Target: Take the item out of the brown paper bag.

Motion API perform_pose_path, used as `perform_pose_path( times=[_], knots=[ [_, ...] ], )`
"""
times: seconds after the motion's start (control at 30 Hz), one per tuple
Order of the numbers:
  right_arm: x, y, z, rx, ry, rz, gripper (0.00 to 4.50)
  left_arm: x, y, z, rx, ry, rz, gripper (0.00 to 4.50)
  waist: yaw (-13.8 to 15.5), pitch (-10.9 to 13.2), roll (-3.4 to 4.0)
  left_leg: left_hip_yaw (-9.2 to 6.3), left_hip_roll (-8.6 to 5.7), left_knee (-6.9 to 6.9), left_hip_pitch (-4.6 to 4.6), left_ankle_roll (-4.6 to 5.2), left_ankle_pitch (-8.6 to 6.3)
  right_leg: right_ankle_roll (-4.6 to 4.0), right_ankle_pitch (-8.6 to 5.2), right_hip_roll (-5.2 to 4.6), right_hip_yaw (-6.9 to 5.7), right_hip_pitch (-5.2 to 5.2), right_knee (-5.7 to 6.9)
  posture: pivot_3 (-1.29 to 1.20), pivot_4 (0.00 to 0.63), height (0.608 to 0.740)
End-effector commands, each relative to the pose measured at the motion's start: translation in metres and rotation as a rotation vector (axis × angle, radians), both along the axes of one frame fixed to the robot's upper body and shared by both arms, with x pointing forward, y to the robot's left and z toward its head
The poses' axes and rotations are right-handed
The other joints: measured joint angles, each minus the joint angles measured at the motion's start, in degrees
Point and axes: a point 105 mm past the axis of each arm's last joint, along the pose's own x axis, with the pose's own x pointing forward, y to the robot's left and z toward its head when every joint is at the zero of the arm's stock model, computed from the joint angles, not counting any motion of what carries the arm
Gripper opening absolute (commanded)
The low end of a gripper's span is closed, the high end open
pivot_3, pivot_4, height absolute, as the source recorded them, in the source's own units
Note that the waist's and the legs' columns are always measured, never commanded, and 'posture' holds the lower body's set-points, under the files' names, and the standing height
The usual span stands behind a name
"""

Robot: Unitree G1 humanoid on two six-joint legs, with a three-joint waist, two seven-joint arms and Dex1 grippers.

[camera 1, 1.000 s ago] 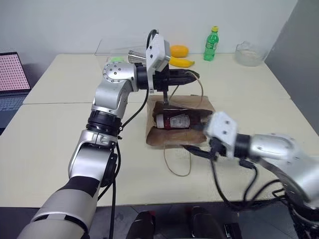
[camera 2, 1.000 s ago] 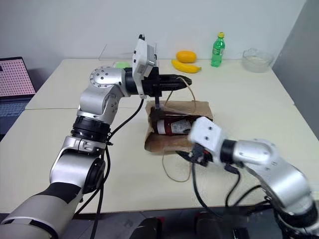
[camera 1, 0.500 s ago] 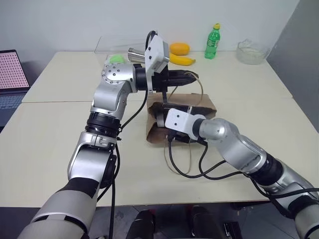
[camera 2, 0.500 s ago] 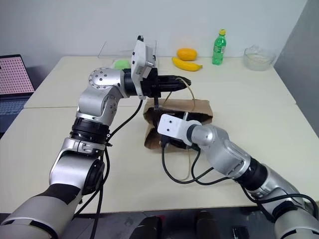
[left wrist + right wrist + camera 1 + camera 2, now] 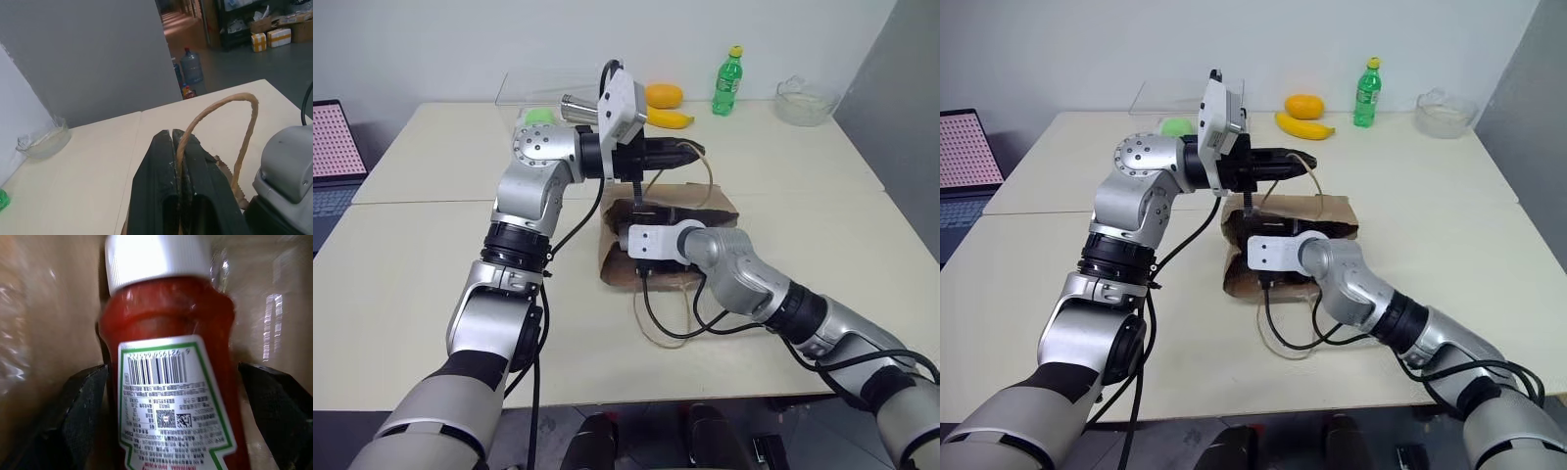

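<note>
**Ketchup bottle bracketed, not yet gripped**

Nearest you, the right gripper (image 5: 171, 440) is inside the mouth of the brown paper bag (image 5: 710, 201), fingers (image 5: 80, 406) spread wide either side of the item (image 5: 166, 367) w/ nothing clamped yet; the item is a red sauce bottle w/ white cap (image 5: 156, 257) and a glossy label, lying on its side in the bag; judge it plastic, fairly stiff but squeezable, moderately heavy if full, and slick on the label, so take it across the body just below the cap shoulder, not on the cap itself; bag walls are soft, creased paper close on both sides, so little room to widen or twist; draw straight back out the mouth. Above, the left gripper (image 5: 176, 147) is pinched closed on one loop handle (image 5: 230, 105), holding the mouth up; the other handle (image 5: 656, 328) trails loose on the table (image 5: 431, 284) near your cable. Farther back, the banana (image 5: 671, 119) and orange lie together, the green bottle (image 5: 727, 83) and glass bowl (image 5: 806, 103) stand well apart; open table to your near side.
</note>
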Motion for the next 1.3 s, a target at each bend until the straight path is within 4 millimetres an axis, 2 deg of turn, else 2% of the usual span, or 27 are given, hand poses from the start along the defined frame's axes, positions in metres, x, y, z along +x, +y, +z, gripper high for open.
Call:
perform_pose_path(
  times=[0.03,0.23,0.3,0.4,0.43,0.53,0.63,0.9,1.3],
  knots=[
    [0.008,-0.001,0.005,-0.023,-0.032,0.001,4.46,-0.006,0.000,0.014,-0.040,-0.044,-0.016,0.00,-0.1,0.0,0.01,0.00,0.00,0.00,0.00,0.00,0.00,0.00,0.00,0.00,0.00,0.00,0.00,0.00,0.150,0.740],
    [0.016,-0.004,-0.009,-0.047,0.004,-0.013,4.46,-0.007,-0.001,0.013,-0.042,-0.043,-0.016,0.00,-0.6,0.0,0.02,0.00,-0.01,0.03,0.08,-0.03,0.02,-0.01,0.01,0.00,0.02,0.03,0.14,0.00,0.150,0.740],
    [0.015,-0.003,-0.014,-0.042,0.026,-0.014,4.10,-0.006,-0.001,0.013,-0.042,-0.042,-0.014,0.00,-0.7,0.0,0.02,0.00,-0.02,0.05,0.13,-0.06,0.04,-0.01,0.01,0.00,0.04,0.03,0.28,0.00,0.150,0.740],
    [0.016,-0.005,-0.018,-0.035,0.049,-0.025,3.31,-0.006,0.000,0.011,-0.041,-0.041,-0.012,0.00,-0.8,0.0,0.02,-0.01,-0.02,0.06,0.21,-0.11,0.09,-0.01,0.01,0.01,0.05,0.03,0.48,0.00,0.150,0.740],
    [0.017,-0.006,-0.020,-0.037,0.052,-0.028,3.17,-0.006,0.000,0.011,-0.041,-0.041,-0.012,0.00,-0.8,0.0,0.02,-0.02,-0.02,0.06,0.22,-0.15,0.12,-0.01,0.01,0.01,0.05,0.03,0.52,0.00,0.150,0.740],
    [0.017,-0.009,-0.023,-0.042,0.058,-0.031,3.14,-0.006,0.000,0.011,-0.042,-0.042,-0.009,0.00,-0.8,0.0,0.02,-0.02,-0.04,0.06,0.22,-0.17,0.13,-0.01,0.01,0.01,0.05,0.03,0.53,0.00,0.150,0.740],
    [0.017,-0.006,-0.018,-0.027,0.032,-0.009,3.14,-0.005,0.001,0.010,-0.041,-0.043,-0.004,0.00,-0.8,0.0,0.02,-0.04,-0.04,0.06,0.21,-0.18,0.14,-0.01,0.01,0.01,0.04,0.03,0.53,0.00,0.150,0.740],
    [0.003,0.009,0.011,0.041,-0.038,0.078,3.14,0.002,0.006,0.009,-0.041,-0.044,0.036,0.00,-0.8,0.0,0.02,-0.04,-0.03,0.05,0.17,-0.19,0.14,-0.01,0.01,0.01,0.04,-0.02,0.50,0.00,0.150,0.740],
    [-0.015,0.007,0.034,0.070,-0.053,0.131,3.14,0.010,0.008,0.009,-0.033,-0.058,0.063,0.00,-0.8,0.0,0.02,-0.03,-0.03,0.03,0.10,-0.19,0.14,-0.01,0.01,0.01,0.04,-0.07,0.43,0.00,0.150,0.740]
  ],
)
